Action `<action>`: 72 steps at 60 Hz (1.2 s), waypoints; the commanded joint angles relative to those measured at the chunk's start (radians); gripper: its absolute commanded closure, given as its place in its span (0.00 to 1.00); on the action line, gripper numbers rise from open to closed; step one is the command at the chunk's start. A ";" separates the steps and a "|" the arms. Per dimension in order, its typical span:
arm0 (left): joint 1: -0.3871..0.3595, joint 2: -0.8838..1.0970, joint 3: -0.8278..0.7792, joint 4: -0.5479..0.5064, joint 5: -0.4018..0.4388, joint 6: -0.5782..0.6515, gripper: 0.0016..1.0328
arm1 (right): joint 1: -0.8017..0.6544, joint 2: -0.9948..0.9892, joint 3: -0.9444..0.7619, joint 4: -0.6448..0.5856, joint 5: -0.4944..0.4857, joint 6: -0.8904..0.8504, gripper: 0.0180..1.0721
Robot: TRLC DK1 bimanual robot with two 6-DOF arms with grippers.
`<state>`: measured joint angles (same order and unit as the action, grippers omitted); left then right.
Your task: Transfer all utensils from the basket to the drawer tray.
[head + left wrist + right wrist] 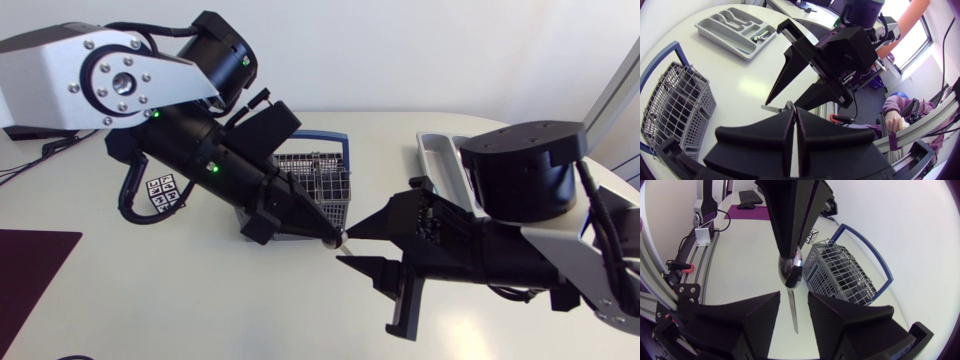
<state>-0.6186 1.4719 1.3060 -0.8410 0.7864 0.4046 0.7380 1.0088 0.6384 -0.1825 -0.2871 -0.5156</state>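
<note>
1. Metal spoon [789,270], shiny, is a little below the centre of the head view, held above the white tabletop [200,290].
2. The left gripper [334,238] has its fingers closed tightly on the spoon at its bowl end, and the handle sticks out beyond them.
3. The right gripper [794,297] has its fingers partly open. The spoon's handle lies between them with a gap on each side, so neither one touches it.
4. The grey basket [318,190] with a blue handle stands at the centre of the head view, just behind the left fingers.
5. The grey drawer tray [715,31] is at the upper right of centre in the head view, partly hidden by the right arm [520,175]. A small thing [760,36] lies in one compartment.
</note>
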 commanded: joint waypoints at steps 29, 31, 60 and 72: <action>0.017 -0.009 0.035 -0.029 0.040 0.023 0.83 | 0.001 0.034 -0.025 0.037 0.003 0.054 0.95; 0.022 -0.009 0.038 -0.029 0.042 0.023 0.77 | 0.000 0.034 -0.025 0.032 0.003 0.054 0.94; 0.183 -0.041 0.050 0.046 0.040 -0.064 0.04 | -0.374 -0.049 -0.075 -0.072 0.006 -0.135 0.95; 0.258 -0.016 0.022 0.079 -0.050 -0.089 0.04 | -0.733 -0.010 -0.109 -0.014 0.002 -0.339 0.95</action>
<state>-0.3759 1.4464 1.3308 -0.7719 0.7658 0.3367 0.1070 0.9722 0.5545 -0.2199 -0.2844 -0.7498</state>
